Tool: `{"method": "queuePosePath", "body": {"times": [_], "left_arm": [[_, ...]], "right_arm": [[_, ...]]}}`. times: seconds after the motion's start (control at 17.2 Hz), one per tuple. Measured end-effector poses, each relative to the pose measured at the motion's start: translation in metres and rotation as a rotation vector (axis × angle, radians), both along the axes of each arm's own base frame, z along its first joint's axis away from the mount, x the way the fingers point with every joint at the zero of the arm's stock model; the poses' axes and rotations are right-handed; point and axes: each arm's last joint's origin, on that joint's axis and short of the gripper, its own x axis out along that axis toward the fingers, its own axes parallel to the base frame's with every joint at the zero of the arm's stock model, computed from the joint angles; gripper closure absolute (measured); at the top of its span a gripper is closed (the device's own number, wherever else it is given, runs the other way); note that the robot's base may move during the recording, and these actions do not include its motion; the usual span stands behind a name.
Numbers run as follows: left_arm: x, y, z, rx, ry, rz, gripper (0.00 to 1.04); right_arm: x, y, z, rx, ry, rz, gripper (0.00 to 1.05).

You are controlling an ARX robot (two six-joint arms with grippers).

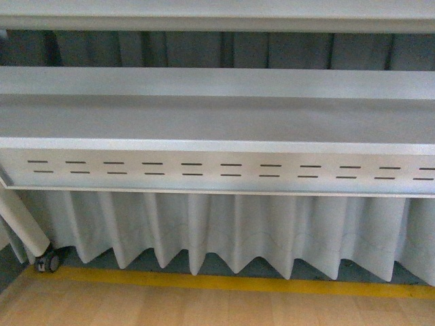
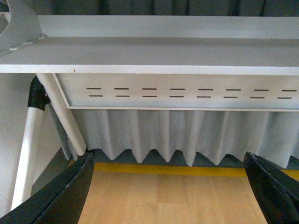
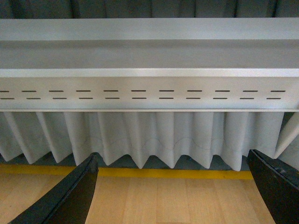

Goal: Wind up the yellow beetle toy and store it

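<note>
The yellow beetle toy is out of view in all three views. My left gripper [image 2: 168, 186] is open in the left wrist view, its two black fingers [image 2: 60, 196] wide apart with only wooden floor between them. My right gripper [image 3: 173, 191] is open too, black fingers [image 3: 70, 198] at the picture's lower corners and nothing between them. Neither arm shows in the front view.
A grey metal bench [image 1: 217, 122] with a slotted front panel [image 1: 224, 170] spans the front view. A white pleated curtain [image 1: 231, 231] hangs under it. A yellow floor stripe [image 1: 224, 282] borders light wooden flooring [image 1: 204, 309]. A white leg with a caster [image 1: 47, 261] stands at the left.
</note>
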Motion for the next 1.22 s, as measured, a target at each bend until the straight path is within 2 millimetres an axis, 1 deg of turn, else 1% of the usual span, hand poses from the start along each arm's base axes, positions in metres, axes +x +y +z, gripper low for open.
{"method": "queuePosePath", "body": {"times": [1.22], "left_arm": [[0.0000, 0.0000, 0.0000, 0.000, 0.000, 0.000, 0.07]], "right_arm": [[0.0000, 0.0000, 0.0000, 0.000, 0.000, 0.000, 0.07]]}}
